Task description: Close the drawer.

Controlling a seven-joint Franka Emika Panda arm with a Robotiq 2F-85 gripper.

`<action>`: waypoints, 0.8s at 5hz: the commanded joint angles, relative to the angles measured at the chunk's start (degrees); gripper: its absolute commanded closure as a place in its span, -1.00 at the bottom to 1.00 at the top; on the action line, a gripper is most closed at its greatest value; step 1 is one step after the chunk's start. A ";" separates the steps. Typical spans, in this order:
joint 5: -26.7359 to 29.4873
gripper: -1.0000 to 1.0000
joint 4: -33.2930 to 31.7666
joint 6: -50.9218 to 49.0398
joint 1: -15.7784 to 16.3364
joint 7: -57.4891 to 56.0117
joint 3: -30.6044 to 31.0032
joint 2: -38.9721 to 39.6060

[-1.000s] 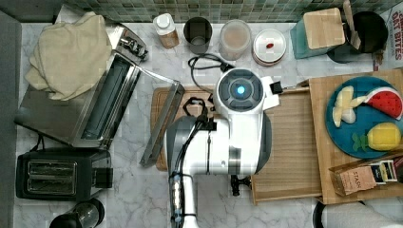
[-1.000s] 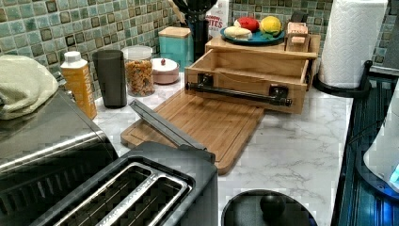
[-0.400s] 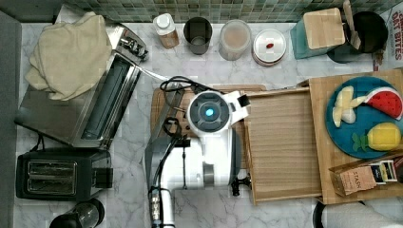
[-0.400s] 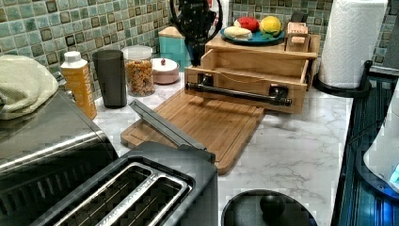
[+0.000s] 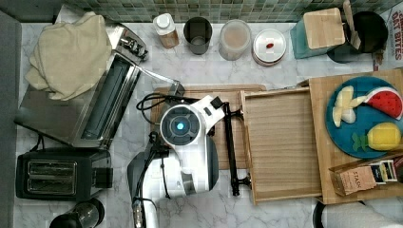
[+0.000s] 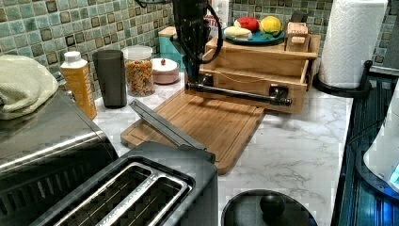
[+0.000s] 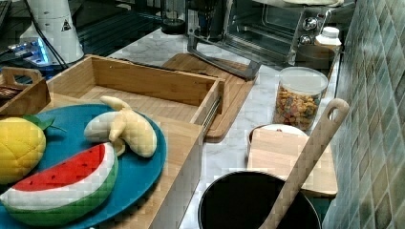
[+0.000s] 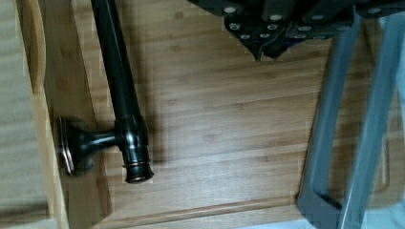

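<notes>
Fingers: the two tips [image 8: 267, 45] meet with no gap between them, clenched on nothing, hanging over bare wood.
Gripper: gripper [image 8: 266, 50] sits above the cutting board [image 8: 224, 129], just beside the bar and apart from it; in the left view it stands at the bar's far end.
Handle: black bar handle [image 5: 230, 147] runs along the drawer's front, held off it by short posts; one post and the bar's end cap show in the wrist view.
Drawer: drawer [image 5: 285, 142] is pulled well out from under the wooden box [image 5: 319, 95] that carries the blue plate [image 5: 366, 142] of toy fruit, its slatted floor bare.
Step in hand: lining up for the push, by my reading.
Doing it well: press the closed tips flat against the bar or the front wall, nearer mid-length than the end, and push straight toward the box so the tray does not skew.
Risk: tips sliding over the round bar.
</notes>
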 commanded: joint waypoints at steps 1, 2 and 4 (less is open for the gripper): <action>-10.13 1.00 -8.88 8.29 -2.53 -8.50 -2.49 2.05; -12.25 1.00 -8.52 6.51 -2.33 -6.62 -3.16 2.83; -14.34 1.00 -9.58 9.15 -2.01 -0.14 -3.76 5.11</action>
